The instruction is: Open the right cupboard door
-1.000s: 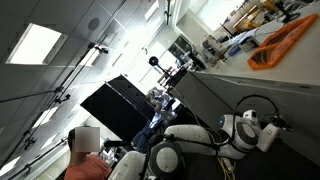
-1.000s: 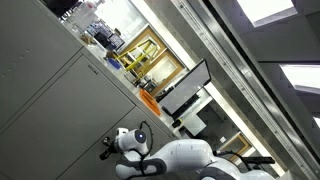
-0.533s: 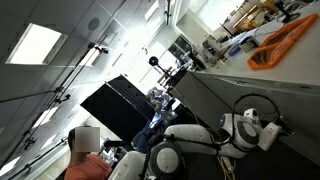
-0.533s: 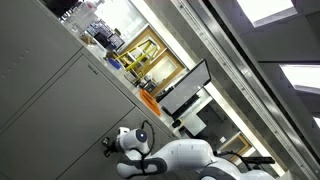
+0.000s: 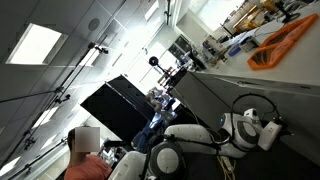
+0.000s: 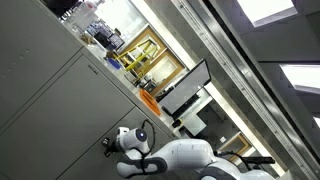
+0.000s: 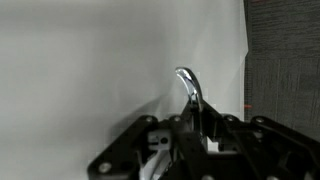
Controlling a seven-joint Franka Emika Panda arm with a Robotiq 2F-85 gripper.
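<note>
The claw [image 7: 197,120] is clenched on the handle [image 7: 188,86], low and centre-right in the wrist view, likely so that a pull swings the door [image 7: 90,70], the pale panel filling that frame's left. The handle sits near the door's edge, beside the dark carpet [image 7: 285,60]. In an exterior view the arm [image 6: 175,160] lies along the bottom edge, its wrist end pointing left.

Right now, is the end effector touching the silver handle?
Touching. The wrist view shows the end effector shut on the handle of the pale door, with no gap visible.
</note>
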